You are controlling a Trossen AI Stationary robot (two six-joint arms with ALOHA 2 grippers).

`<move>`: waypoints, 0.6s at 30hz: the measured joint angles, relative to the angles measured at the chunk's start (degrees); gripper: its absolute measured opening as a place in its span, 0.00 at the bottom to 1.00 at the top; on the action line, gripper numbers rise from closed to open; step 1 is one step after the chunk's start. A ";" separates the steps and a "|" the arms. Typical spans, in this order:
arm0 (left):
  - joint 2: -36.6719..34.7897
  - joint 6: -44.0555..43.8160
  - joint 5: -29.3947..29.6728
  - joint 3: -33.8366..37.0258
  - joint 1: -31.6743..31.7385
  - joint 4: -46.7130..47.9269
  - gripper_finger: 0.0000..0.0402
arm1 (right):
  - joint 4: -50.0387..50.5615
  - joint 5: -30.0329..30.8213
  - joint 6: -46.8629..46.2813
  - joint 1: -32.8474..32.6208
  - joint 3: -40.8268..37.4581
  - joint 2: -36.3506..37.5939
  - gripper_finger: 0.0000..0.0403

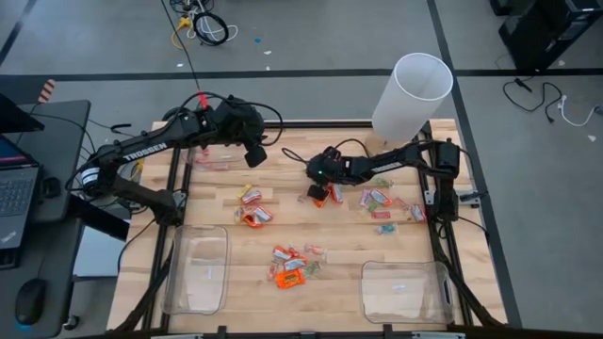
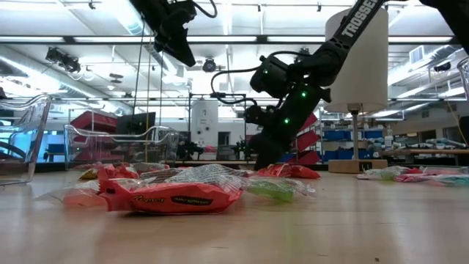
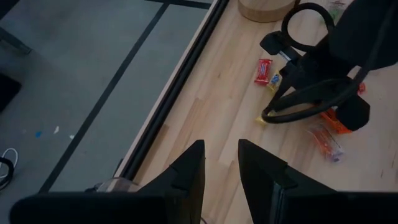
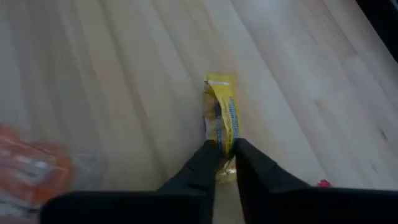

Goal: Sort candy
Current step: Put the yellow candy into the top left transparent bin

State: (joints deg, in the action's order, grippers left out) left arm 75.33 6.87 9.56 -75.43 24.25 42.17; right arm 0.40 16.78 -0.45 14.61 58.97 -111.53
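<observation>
Nearest the low camera lies an orange Reese's wrapper, its brand name readable on the side, part of the orange heap that sits on the worktop between the two clear bins. Past that heap, toward the tall white cylinder, the right claw is down at the wood with its fingers pinched on the tail end of a yellow candy; the blue print on that wrapper is too blurred to read. More wrapped sweets, pink and green, lie scattered just beside the cylinder's foot, and another small cluster lies on the far side of the right claw from the cylinder. The hold looks shallow, only on the crimped wrapper edge, so the sweet may slip free or swing and drop short of a bin once raised. Farther from the cylinder, the left claw hovers over the worktop's edge, part open and holding nothing; "TROSSEN" is printed on both arms.
</observation>
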 joint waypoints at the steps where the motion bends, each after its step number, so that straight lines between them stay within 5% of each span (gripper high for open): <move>1: 0.00 -0.03 0.01 0.01 0.00 0.00 0.25 | 0.11 -0.06 0.05 0.04 0.01 0.04 0.05; 12: 0.00 -0.73 -0.58 1.50 -0.25 -0.17 0.25 | -0.37 -2.85 -0.33 -1.57 -0.01 2.03 0.00; 18: 0.00 7.03 -14.72 6.88 -1.74 -0.51 0.25 | -1.09 -13.20 -5.51 -2.34 -0.01 7.12 0.00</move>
State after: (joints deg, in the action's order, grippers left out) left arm 75.33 13.90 -5.16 -68.55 22.51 41.66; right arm -0.69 3.58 -5.96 12.27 58.96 -104.41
